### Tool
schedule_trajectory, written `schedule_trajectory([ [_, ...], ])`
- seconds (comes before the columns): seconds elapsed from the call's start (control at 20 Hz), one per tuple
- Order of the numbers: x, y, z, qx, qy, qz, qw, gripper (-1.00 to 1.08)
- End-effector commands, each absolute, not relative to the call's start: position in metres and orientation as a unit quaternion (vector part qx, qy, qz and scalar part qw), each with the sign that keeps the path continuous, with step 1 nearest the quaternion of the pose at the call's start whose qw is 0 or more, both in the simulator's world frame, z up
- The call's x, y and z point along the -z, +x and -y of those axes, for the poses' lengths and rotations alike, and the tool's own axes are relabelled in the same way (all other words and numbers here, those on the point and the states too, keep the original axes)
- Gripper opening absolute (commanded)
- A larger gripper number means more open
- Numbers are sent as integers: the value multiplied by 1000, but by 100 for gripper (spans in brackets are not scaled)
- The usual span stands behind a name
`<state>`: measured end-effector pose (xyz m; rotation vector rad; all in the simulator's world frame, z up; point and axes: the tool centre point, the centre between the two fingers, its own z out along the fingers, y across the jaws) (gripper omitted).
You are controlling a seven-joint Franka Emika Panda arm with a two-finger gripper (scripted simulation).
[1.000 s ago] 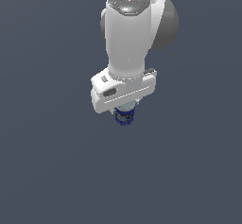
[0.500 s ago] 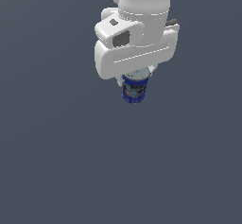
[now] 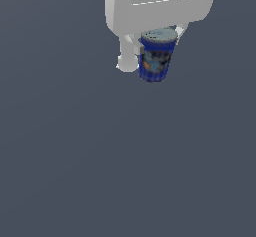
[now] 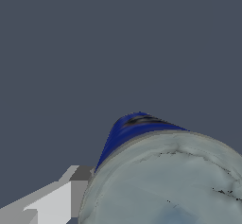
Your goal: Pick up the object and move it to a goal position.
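Observation:
The object, a small can (image 3: 156,58) with a blue label, orange and white marks and a grey lid, hangs in the air under the white hand. My gripper (image 3: 152,56) is shut on it. One white finger (image 3: 127,56) shows on the exterior view's left of the can, while the other finger is mostly hidden behind it. In the wrist view the can's grey lid and blue side (image 4: 165,180) fill the near corner, with one finger (image 4: 59,199) pressed beside it.
A plain dark grey floor (image 3: 125,171) lies far below the can in both views. The hand's white body (image 3: 160,6) fills the top of the exterior view.
The arm has carried the can upward and toward the exterior view's right, and it looms larger in that view. The grip on the can is unchanged.

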<state>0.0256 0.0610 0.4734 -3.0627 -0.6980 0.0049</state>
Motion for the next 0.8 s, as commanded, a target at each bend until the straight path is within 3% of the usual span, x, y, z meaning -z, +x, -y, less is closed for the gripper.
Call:
schedule_trajectory([
  [0.0, -491, 24, -65, 0, -975, 222, 0, -100],
  [0.75, -523, 23, -72, 0, -975, 222, 0, -100],
])
